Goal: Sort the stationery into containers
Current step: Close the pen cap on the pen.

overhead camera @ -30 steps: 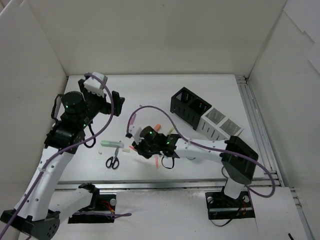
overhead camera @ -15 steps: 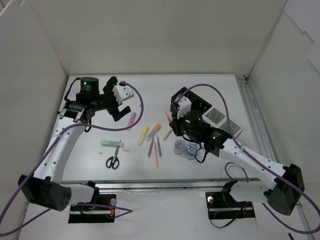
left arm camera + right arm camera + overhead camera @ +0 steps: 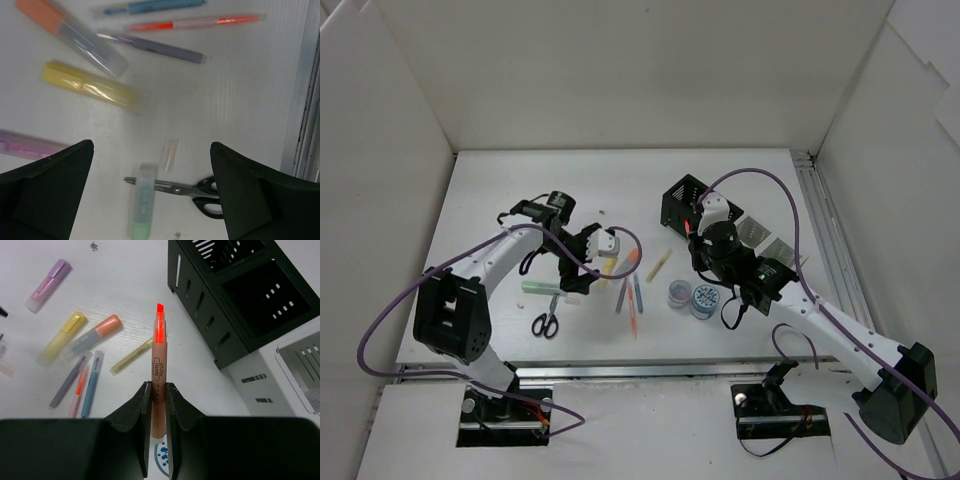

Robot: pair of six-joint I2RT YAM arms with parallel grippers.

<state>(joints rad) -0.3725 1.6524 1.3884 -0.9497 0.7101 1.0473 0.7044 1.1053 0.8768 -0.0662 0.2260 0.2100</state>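
Right wrist shows my right claw (image 3: 157, 390) clamped on an uncapped orange pen (image 3: 159, 347) standing tip-up, thin pens (image 3: 90, 385) and yellow highlighter (image 3: 62, 337) ahead-left, white organizer (image 3: 280, 372) to the right, black organizer (image 3: 200, 307) beyond it; my left claw (image 3: 152, 192) gapes wide over a green highlighter (image 3: 142, 205) and scissors (image 3: 202, 192).

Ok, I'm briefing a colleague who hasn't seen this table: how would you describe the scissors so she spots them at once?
Look at the white table, in its left half near the front edge. Just in front of the mint-green highlighter lie the scissors, the only item with black loop handles and metal blades.
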